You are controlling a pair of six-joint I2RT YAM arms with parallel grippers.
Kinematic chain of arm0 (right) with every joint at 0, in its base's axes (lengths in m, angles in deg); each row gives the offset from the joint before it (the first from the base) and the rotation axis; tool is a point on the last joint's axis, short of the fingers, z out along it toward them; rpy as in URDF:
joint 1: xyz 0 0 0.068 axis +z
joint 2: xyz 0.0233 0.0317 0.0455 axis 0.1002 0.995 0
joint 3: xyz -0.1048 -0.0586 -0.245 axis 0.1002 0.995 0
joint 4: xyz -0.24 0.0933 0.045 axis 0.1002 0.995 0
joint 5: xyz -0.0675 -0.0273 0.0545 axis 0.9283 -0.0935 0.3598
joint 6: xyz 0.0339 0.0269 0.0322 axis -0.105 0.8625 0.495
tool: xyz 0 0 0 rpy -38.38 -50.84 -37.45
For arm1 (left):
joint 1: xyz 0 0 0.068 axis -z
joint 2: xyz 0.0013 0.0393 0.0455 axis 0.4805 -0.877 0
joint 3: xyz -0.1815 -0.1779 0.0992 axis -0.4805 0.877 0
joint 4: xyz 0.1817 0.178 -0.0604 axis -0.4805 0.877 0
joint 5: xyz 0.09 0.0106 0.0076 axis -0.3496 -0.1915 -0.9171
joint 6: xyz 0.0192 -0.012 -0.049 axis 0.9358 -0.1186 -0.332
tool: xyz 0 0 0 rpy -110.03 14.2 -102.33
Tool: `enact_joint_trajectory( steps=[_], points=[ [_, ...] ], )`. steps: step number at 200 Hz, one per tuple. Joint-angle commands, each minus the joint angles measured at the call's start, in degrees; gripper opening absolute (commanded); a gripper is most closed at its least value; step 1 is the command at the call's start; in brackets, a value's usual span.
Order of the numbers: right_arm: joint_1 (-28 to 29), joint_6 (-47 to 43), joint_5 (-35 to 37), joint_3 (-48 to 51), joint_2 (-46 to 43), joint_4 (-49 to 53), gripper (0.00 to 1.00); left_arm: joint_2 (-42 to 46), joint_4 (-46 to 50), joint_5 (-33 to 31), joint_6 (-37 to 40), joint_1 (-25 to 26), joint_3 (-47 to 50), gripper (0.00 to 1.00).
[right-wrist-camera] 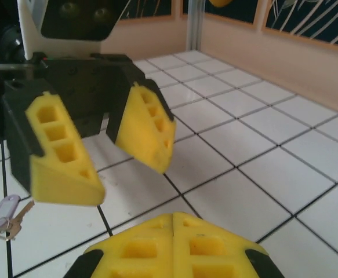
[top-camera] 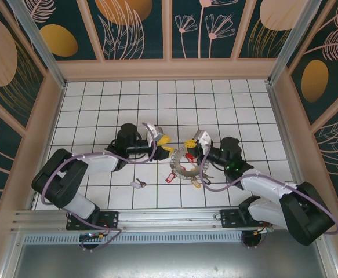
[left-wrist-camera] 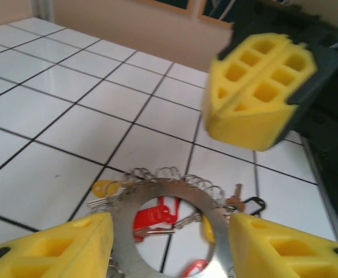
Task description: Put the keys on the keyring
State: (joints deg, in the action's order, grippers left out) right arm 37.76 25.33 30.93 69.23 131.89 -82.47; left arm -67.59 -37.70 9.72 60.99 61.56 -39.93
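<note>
Lying flat on the tiled surface (top-camera: 99, 116): keyring (left-wrist-camera: 177, 191), stiff, weighty-looking metal, probably slick; take by its rim. Tagged keys (left-wrist-camera: 154, 217) already threaded. Loose white-tagged key (top-camera: 137, 184) nearby, light. Left hand (left-wrist-camera: 169, 240) half-open over the ring; right hand (right-wrist-camera: 173, 246) closed, empty.

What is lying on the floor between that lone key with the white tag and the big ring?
Bare white tile, as the overhead view shows: the lone key lies apart from the ring, whose red-tagged key sticks out toward it.

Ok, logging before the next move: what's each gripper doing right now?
Left gripper: jaws open, holding nothing.
Right gripper: jaws shut, nothing seen between them.
</note>
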Motion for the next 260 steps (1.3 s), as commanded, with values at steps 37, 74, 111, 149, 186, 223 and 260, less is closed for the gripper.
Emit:
enact_joint_trajectory(
  steps=[37,74,111,149,186,223,260],
  points=[
    [-0.3,9.4,12.9,-20.9,6.0,35.5,0.26,4.3,7.6,-14.9,-26.5,-10.1,-2.7,0.56],
    [-0.4,18.1,29.5,-28.0,7.1,46.1,0.29,10.4,25.3,-18.7,-28.0,-12.4,-6.5,0.59],
    [-2.5,17.9,37.0,-28.3,1.2,45.2,0.60,17.0,35.9,-22.0,-25.1,-12.6,-7.3,0.61],
    [-2.8,-0.8,25.1,-31.1,-0.5,44.5,0.72,19.9,37.1,-23.3,-27.5,-12.6,-4.4,0.61],
    [-2.7,-15.2,15.0,-32.9,-2.1,47.6,0.74,20.4,45.4,-30.4,-28.4,-12.6,-5.4,0.62],
    [-2.0,-6.1,22.9,-35.6,-3.2,50.3,0.75,19.5,49.7,-33.9,-28.8,-12.7,-6.7,0.73],
    [-0.4,14.8,20.0,-32.7,-6.3,55.1,0.64,21.4,50.9,-34.4,-30.5,-12.7,-6.3,0.99]
  ],
)
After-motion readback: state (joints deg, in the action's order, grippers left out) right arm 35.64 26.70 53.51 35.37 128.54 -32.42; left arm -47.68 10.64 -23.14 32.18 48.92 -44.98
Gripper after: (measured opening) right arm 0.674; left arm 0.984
